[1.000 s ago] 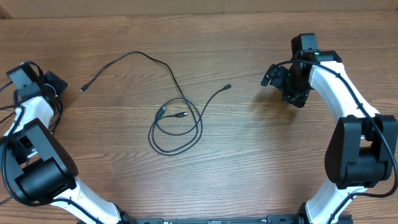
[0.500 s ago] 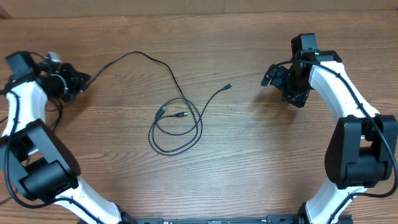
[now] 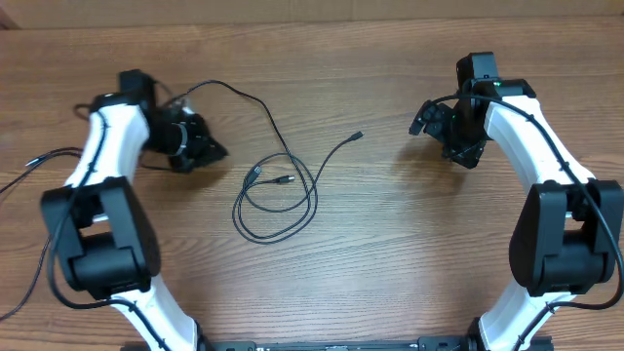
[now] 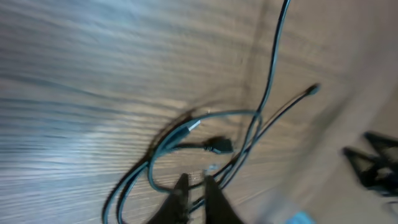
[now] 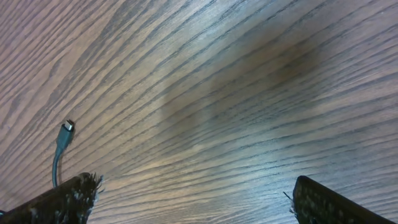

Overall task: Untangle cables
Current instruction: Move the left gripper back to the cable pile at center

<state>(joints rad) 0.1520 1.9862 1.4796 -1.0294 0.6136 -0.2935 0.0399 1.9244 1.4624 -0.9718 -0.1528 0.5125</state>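
The cables [image 3: 278, 200] lie mid-table as thin black cords in an overlapping loop, with two plug ends inside it. One long strand [image 3: 244, 96] arcs up and to the left and passes under my left arm. Another ends in a plug [image 3: 359, 135] towards the right. My left gripper [image 3: 216, 152] hovers just left of the loop. In the blurred left wrist view its fingers [image 4: 194, 179] stand almost together, with nothing clearly between them, and the loop [image 4: 205, 115] lies ahead. My right gripper [image 3: 437, 135] is wide open over bare wood [image 5: 193, 182], with the plug [image 5: 67, 127] nearby.
The wooden table [image 3: 409, 253] carries only the cords. Another thin black cord trails at the left edge. The right gripper [image 4: 373, 168] shows dimly at the far right of the left wrist view.
My left arm has swung fast from the far left edge to beside the loop, crossing the long strand's left end, and its jaws have closed. The cables and right arm have not moved.
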